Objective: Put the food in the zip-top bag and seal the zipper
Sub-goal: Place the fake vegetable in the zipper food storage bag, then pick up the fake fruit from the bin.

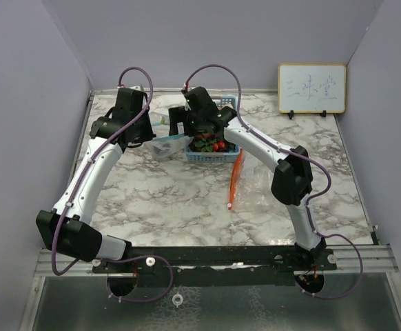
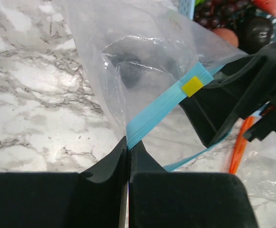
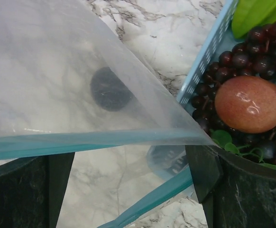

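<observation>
The left gripper (image 2: 128,147) clamps the zip-top bag (image 2: 142,61) by its unsealed zipper (image 2: 161,107), the right gripper (image 3: 131,161) gapes, and most fruit (image 3: 249,103) sits unbagged in the basket (image 3: 207,57).

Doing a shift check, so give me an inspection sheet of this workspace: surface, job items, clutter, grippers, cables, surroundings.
Surface: marble table.
Job's things: clear bag, mouth open, one dark round piece showing through it; grapes and round fruit in the basket.
Clutter: orange-edged plastic beside the basket.
Grippers: left gripper shut on the bag's blue zipper strip; right gripper open at the bag's mouth.
Cables: purple cables in loose loops over the grippers.
Surroundings: whiteboard back right, plain walls.
</observation>
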`<state>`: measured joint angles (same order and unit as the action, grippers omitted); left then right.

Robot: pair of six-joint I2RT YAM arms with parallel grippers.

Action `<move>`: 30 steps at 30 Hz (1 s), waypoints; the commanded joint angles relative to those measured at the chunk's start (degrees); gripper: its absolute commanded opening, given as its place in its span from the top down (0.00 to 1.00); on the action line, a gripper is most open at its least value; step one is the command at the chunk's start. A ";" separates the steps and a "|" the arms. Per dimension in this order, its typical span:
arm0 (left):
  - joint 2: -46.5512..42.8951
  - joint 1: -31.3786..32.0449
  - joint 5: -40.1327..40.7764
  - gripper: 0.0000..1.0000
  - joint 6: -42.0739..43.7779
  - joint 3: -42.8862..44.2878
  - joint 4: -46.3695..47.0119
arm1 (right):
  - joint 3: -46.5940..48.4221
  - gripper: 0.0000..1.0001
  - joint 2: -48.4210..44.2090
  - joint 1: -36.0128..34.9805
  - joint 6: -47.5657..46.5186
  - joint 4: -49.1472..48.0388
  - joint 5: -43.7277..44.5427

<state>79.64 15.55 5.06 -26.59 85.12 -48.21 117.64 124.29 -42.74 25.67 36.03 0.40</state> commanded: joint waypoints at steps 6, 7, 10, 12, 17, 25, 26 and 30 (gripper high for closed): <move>-1.87 -0.57 4.18 1.00 2.42 -4.77 2.13 | -10.28 0.01 -8.92 0.64 -10.20 -18.66 -31.94; -1.25 -0.53 3.63 1.00 2.06 -4.37 3.05 | -10.61 0.00 -9.76 0.64 -10.29 -19.75 -34.75; 0.73 -0.52 3.45 1.00 1.83 -2.51 4.35 | -13.51 0.01 -13.56 0.84 -9.78 -23.24 -34.73; 1.73 -0.53 3.92 1.00 2.12 -1.56 4.49 | -16.14 0.00 -16.27 1.51 -7.85 -25.94 -31.45; 2.27 -0.52 3.42 1.00 2.42 -1.80 4.99 | -19.10 0.00 -19.17 5.61 0.32 -25.22 -17.49; 1.84 -0.57 1.35 1.00 2.88 -3.03 5.72 | -5.26 0.01 -4.92 7.06 -8.89 -5.02 0.42; 1.85 -0.53 0.29 1.00 2.78 -3.03 6.09 | -3.47 0.00 -2.77 7.06 -10.09 -3.62 1.62; 2.25 -0.53 -2.74 1.00 3.13 -3.35 7.66 | -2.45 0.00 1.26 7.06 -13.25 -5.80 4.27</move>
<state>81.97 15.33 6.13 -24.56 82.04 -43.53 113.75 121.30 -34.96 17.96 25.06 -2.74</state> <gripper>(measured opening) 0.017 0.994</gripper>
